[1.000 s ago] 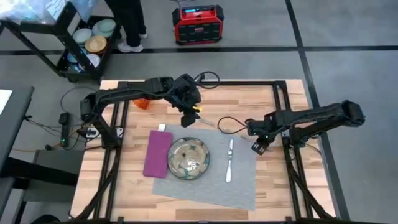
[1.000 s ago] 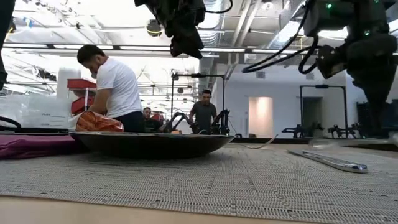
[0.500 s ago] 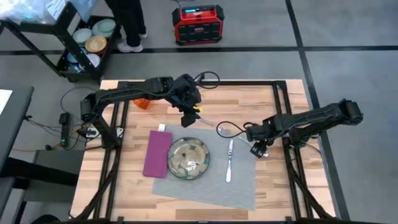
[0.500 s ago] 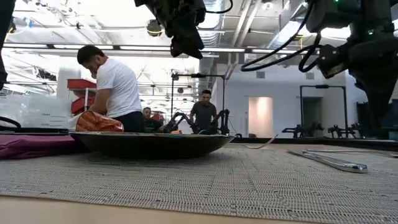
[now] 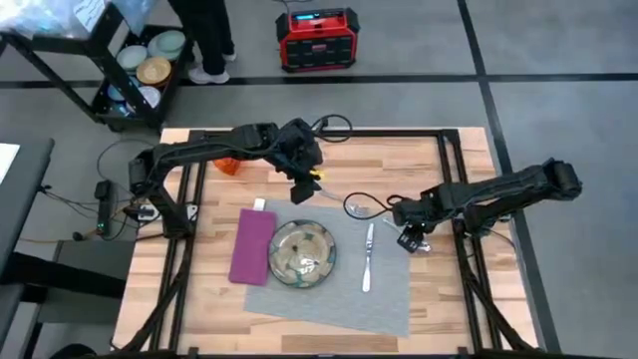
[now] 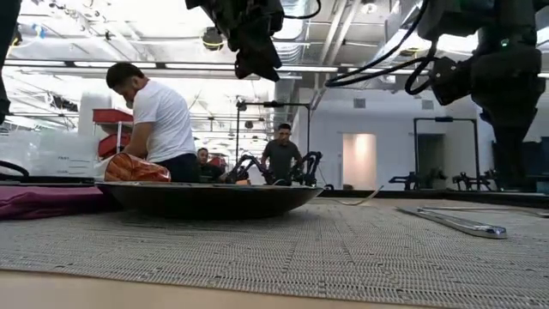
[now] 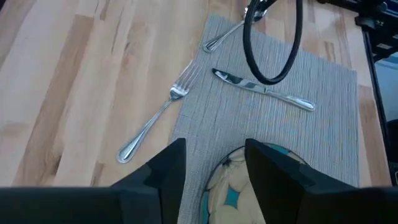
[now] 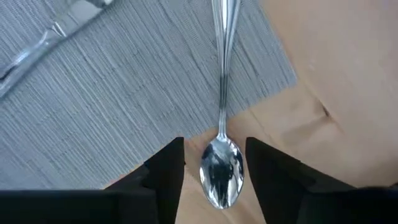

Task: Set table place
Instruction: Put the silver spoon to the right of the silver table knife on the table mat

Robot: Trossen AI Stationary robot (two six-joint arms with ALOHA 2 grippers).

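The spoon (image 8: 221,163) lay bowl-first between our right gripper (image 8: 214,171)'s parted fingers, handle pointing straight away across the placemat (image 8: 124,93).

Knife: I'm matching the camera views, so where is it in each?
High view: knife lies right of the plate.
Low view: knife at right.
Left wrist: knife beyond the plate.
Right wrist: knife beside the spoon.
Shared: grey placemat under it.

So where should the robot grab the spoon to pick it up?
Probably the thin handle, from straight above. The spoon lies flat, its bowl on the wood just off the mat and its handle running up across the mat's corner. The right tool, open, already straddles the bowl end; the narrow handle should fit its fingers better than the bowl.
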